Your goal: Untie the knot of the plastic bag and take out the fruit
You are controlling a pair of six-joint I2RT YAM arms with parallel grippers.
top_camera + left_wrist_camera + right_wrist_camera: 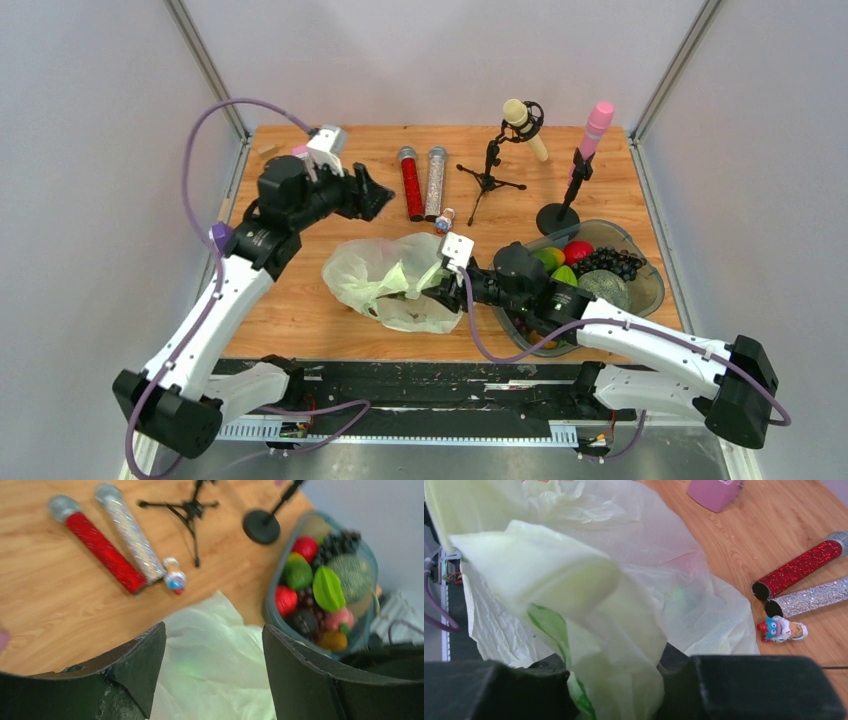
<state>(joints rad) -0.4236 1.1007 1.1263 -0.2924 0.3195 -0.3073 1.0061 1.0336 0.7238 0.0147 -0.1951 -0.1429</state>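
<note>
The pale green plastic bag lies crumpled at the middle of the table. My right gripper is closing on a bunched fold of the bag at its right side, and the film fills the right wrist view between the fingers. My left gripper is open and empty, held above the table beyond the bag's far left corner. Its view looks down at the bag between the spread fingers. A faint green patch shows through the film; the fruit is otherwise hidden inside.
A clear bowl at the right holds grapes, red and green toy fruits. A red microphone, a silver one and a small toy figure lie behind the bag. A tripod stand and a pink-mic stand stand at the back.
</note>
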